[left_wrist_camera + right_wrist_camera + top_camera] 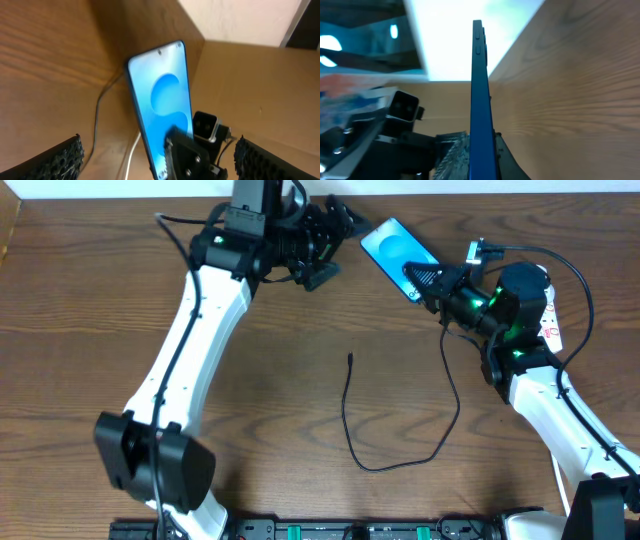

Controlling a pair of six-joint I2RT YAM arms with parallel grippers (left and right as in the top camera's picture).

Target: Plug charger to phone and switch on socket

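Observation:
The phone [392, 248], blue screen up, is at the back of the table, lifted at a tilt. My right gripper [425, 280] is shut on its near end. The right wrist view shows the phone edge-on [480, 90] between the fingers of the right gripper [481, 157]. My left gripper [335, 245] is open and empty just left of the phone. Through it, in the left wrist view, the left gripper [159, 147] faces the phone [162, 95]. The charger [350, 420] lies loose on the table, its plug tip [351, 358] mid-table. The socket [551, 328] is mostly hidden under my right arm.
A thin black cable [100, 107] and a white cord [131, 155] run on the table in front of the phone. The table's back edge [450, 194] and a pale wall lie just beyond both grippers. Black arm bases [330, 530] line the front edge.

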